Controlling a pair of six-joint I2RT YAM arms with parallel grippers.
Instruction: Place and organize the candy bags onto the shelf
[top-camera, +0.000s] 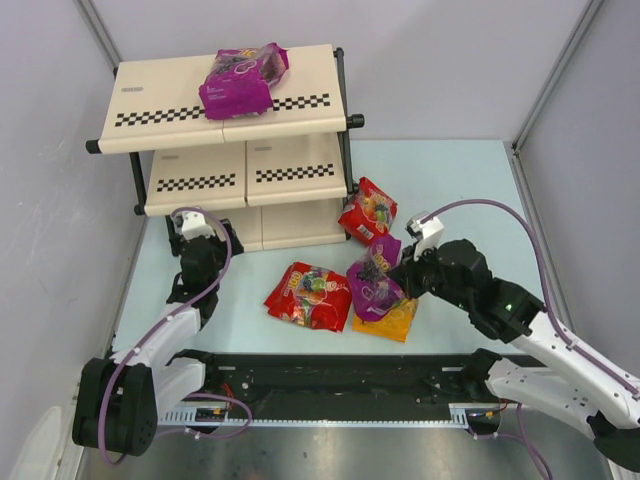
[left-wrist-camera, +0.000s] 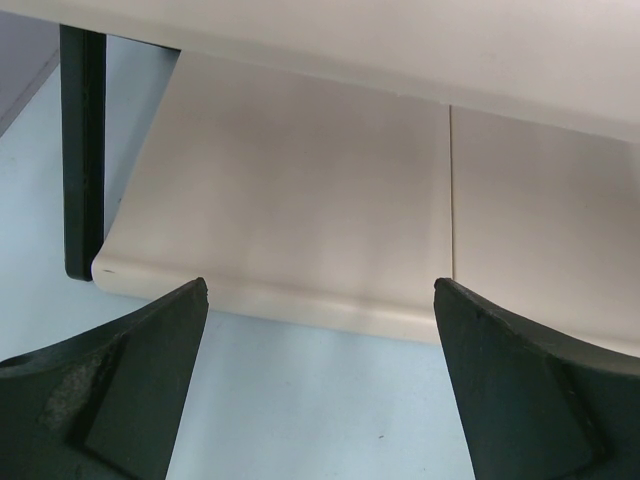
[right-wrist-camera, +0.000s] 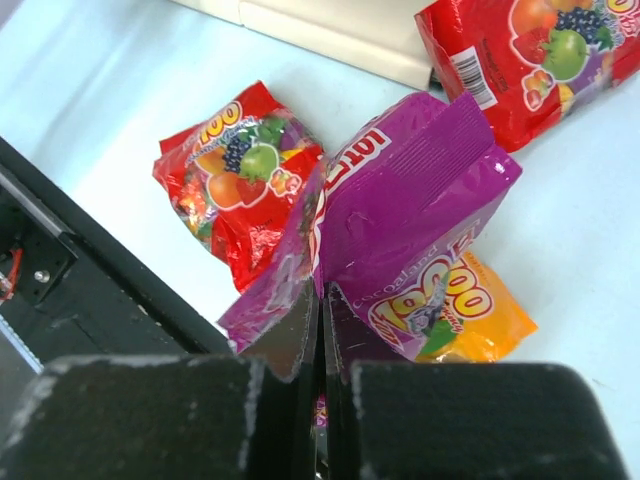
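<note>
Left tool (top-camera: 198, 243) sits at about 9 o'clock on the pale blue desk (top-camera: 460, 190). Its fingers are spread wide with nothing between them, and it points toward 12 o'clock at the lowest board of the shelf (top-camera: 170, 95). In its wrist view the rounded cream lip of that board lies just beyond the fingertips, with a black frame post (left-wrist-camera: 82, 150) at 10 o'clock. The shelf fills the desk from 10 to 12 o'clock. The first purple bag (top-camera: 243, 80) lies on the right half of its top board, over the checkered strip (top-camera: 160, 115). At 6 o'clock from the desk's middle the near red bag (top-camera: 310, 295) lies flat. The far red bag (top-camera: 368, 210) lies at 1 o'clock from it, just beside the shelf's right foot. At 3 o'clock from the near red bag, the right tool (top-camera: 397, 277) reaches in from 4 o'clock. Its fingers are pressed together on one edge of the second purple bag (top-camera: 373, 282), which stands tilted and crumpled. That bag covers part of the orange-yellow bag (top-camera: 397, 322), which lies flat at its 5 o'clock. Whether the two touch cannot be told.
</note>
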